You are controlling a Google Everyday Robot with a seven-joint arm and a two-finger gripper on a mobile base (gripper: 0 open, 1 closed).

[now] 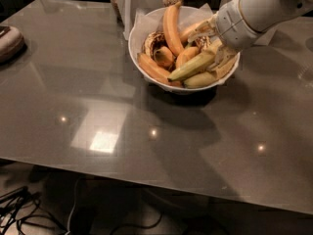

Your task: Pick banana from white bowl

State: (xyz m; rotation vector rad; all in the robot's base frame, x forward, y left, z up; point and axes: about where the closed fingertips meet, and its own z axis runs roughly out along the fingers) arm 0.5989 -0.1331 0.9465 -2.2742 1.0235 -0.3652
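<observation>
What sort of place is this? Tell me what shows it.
Probably an office or lab dining spot: a grey table, a white bowl of bananas, loose cables underneath. The gripper is inside the bowl, among the bananas.
</observation>
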